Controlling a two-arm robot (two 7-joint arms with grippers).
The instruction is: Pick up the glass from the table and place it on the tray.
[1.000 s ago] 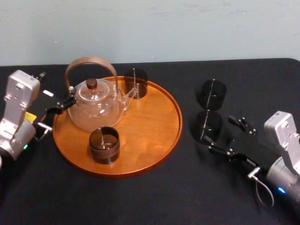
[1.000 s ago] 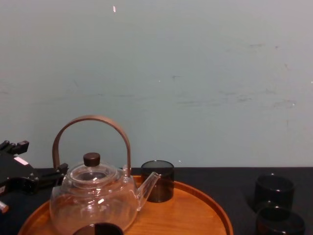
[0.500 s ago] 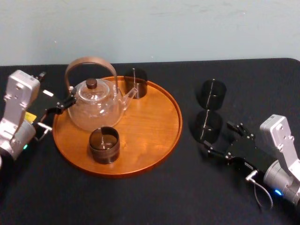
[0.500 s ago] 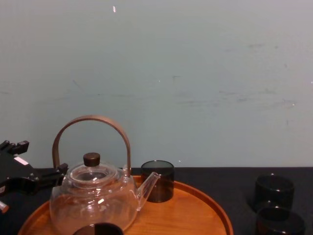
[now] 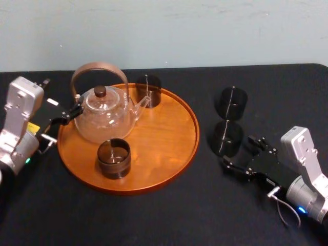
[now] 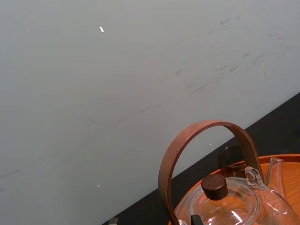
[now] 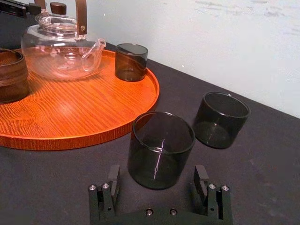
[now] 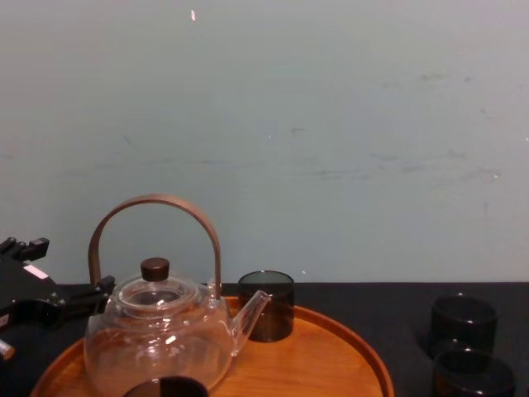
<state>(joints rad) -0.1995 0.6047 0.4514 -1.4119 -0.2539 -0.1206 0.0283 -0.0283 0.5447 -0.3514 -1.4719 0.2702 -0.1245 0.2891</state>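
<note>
1. Left gripper [image 5: 63,95]: stands over the tabletop [image 5: 154,215] at the left rim of the tray [image 5: 169,134], just beside the teapot. Jaws apart, holding nothing.

2. Tray: round, orange-brown, lying flat on the left half of the tabletop. It carries three items:
   - a clear glass teapot [image 5: 104,117] with a brown hoop handle, at its left rear;
   - a brown cup [image 5: 114,158], at its front;
   - a smoky tumbler [image 5: 148,90], at its rear, beside the teapot's spout.

3. Glass [image 5: 226,137]: dark, smoky, upright on the bare tabletop to the right of the tray, clear of the tray's rim. It is not on the tray.

4. Far glass [image 5: 231,101]: of the same kind, upright on the tabletop just behind the first, the two close together.

5. Right gripper [image 5: 240,151]: low over the tabletop at the front right, pointed at the glass. Jaws wide apart. In the right wrist view the base of the glass [image 7: 161,150] stands at the mouth of the right gripper [image 7: 157,174], one finger [image 7: 114,177] on each side; no contact with the glass wall can be seen.
</note>
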